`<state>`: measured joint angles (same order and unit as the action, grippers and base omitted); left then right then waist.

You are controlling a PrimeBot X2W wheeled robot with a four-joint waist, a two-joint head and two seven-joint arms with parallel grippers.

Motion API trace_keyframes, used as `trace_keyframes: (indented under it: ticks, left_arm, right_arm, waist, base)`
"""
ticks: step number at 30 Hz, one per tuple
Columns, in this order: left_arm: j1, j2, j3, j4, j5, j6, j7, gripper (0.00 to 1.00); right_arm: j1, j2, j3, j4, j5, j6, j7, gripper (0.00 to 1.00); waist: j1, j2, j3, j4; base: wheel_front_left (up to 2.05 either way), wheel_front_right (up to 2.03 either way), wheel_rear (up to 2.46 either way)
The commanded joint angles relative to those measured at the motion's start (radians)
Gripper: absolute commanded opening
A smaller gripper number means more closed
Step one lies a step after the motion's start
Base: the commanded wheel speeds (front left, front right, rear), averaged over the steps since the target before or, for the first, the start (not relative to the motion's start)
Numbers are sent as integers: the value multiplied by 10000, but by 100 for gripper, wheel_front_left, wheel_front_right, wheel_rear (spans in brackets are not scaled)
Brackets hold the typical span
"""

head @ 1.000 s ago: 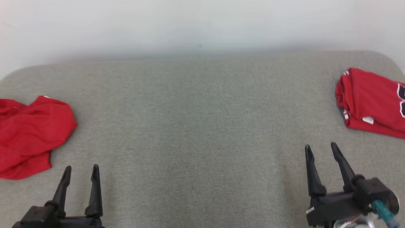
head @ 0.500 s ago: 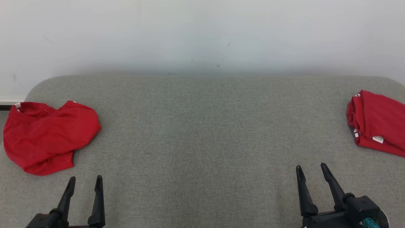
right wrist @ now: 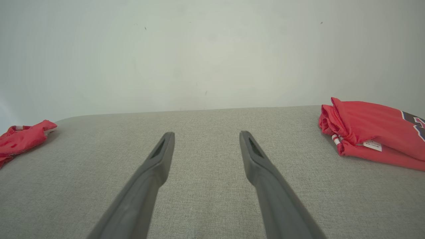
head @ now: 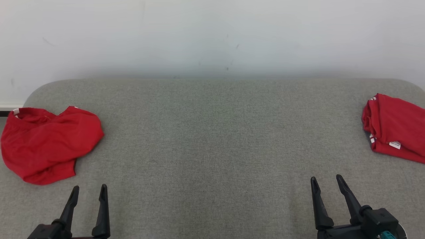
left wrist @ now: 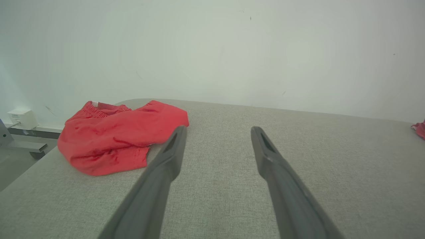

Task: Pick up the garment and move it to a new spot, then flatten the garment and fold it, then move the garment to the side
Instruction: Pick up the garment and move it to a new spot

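Here, the opening step: the crumpled red garment (head: 49, 142) lies untouched at the left end of the grey padded table (head: 212, 139), just left of and beyond the left gripper (head: 89, 187). This and the right gripper (head: 325, 178) hover at the near edge, jaws spread wide, holding nothing. A second red garment (head: 398, 126), apparently folded, rests at the far right. The next move likely calls for the left arm to reach left and away, lower onto a raised fold and pinch it. A white tag (head: 394, 144) on the folded piece carries print too small to read. The dark white-edged lettering (right wrist: 413, 120) is cut off and unreadable.
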<state>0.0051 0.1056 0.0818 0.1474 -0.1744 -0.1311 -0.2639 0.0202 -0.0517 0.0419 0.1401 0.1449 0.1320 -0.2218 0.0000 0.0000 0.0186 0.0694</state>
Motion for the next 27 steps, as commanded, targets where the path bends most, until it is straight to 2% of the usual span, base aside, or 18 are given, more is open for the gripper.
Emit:
trace_keyframes:
  ticks: [1, 10, 27]
  left_arm:
    - [39, -11, 36, 24, 67, 16, -3, 100]
    - [-192, 47, 149, 78, 93, 28, -3, 100]
    - [-402, -15, 639, 409, 24, 85, -3, 100]
  right_arm:
    - [86, 21, -19, 0, 74, -29, -76, 100]
    - [78, 21, 43, 115, 158, -29, -81, 100]
    - [-445, 17, 300, 482, -9, -29, -7, 100]
  waist:
    - [0, 0, 1, 43]
    - [0, 0, 59, 1012]
    - [0, 0, 422, 3875]
  base:
    - [0, 0, 0]
    - [0, 0, 0]
    - [0, 0, 0]
